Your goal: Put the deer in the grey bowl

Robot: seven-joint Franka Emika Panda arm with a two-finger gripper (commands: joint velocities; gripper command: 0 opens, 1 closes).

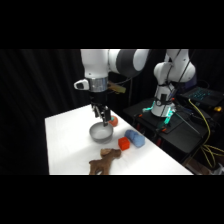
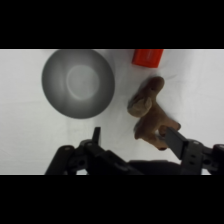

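Jaws are being held apart and empty, as seen in the wrist view, where the gripper [image 2: 131,140] is showing one finger rising left of centre and the other at the right, its tip overlapping the lower end of the deer [image 2: 150,112]. Nothing is being grasped. The deer is lying on its side on the white worktop [image 2: 20,130], just beside the grey bowl [image 2: 78,83] and apart from it, with a small red block [image 2: 148,57] near its upper end. In the side view the gripper [image 1: 102,116] is being held above the bowl [image 1: 101,132], while the deer [image 1: 104,162] is resting at the near edge of the worktop [image 1: 62,145], with the red block [image 1: 124,144] and a blue cylinder [image 1: 134,139] close by to the right. The step in hand is judged to be the reach for the toy, not yet a grasp. For it to be done well, the open jaws are best being centred over the thick body rather than the thin legs, lined up across the narrow width, then lowered until both fingers are flanking the soft trunk. Care is being called for near the red block, which could be nudged, and a hold on a leg alone is likely to slip.
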